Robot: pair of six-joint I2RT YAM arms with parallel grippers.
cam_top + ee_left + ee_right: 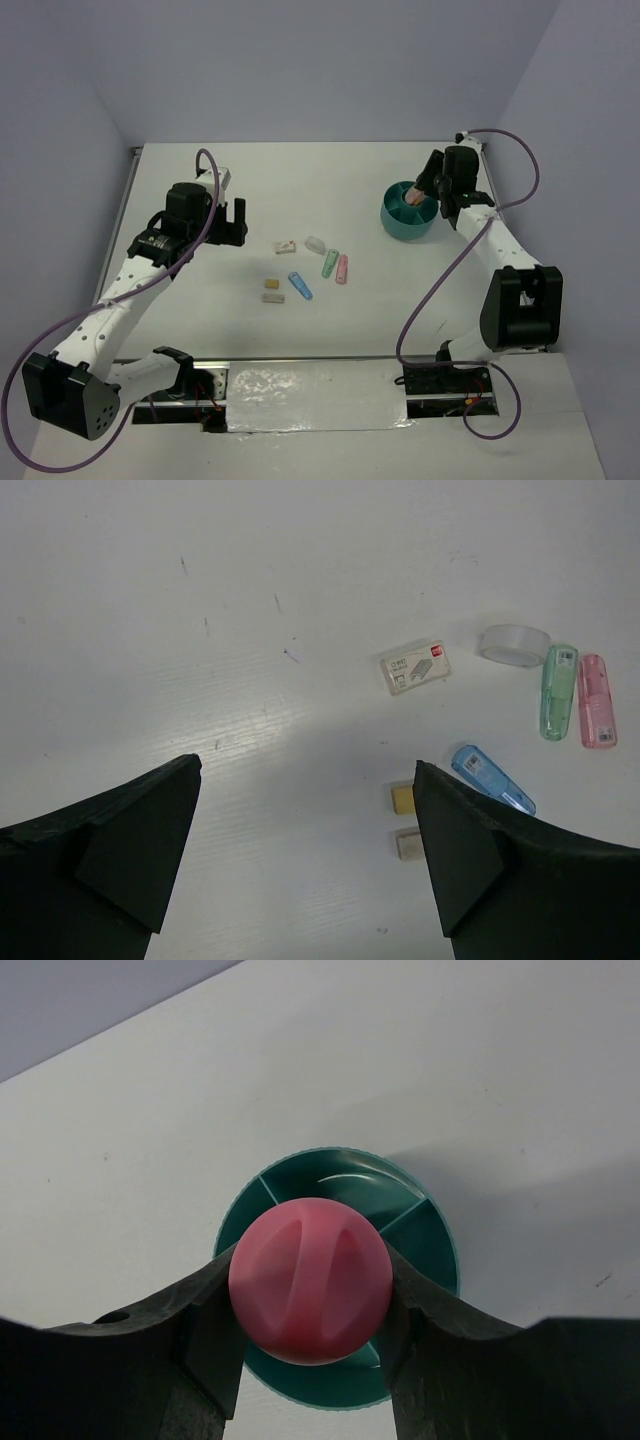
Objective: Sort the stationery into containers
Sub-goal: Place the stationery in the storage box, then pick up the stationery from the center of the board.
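Note:
My right gripper (pixel 420 193) is shut on the pink-capped case (pixel 310 1280) and holds it right above the round teal tub (pixel 350 1180), which stands at the back right (pixel 405 230). The pink cap hides the tub's centre cup. Loose stationery lies mid-table: a white eraser box (pixel 415 668), a roll of clear tape (pixel 514 645), a green capsule (pixel 558 691), a pink one (pixel 597 700), a blue one (pixel 490 778) and two small beige blocks (pixel 402 799). My left gripper (pixel 229 212) is open and empty, above bare table left of these items (pixel 308 765).
Grey walls close in the white table (pixel 300 180) at the back and both sides. A shiny metal strip (pixel 300 390) runs along the near edge between the arm bases. Purple cables loop off both arms.

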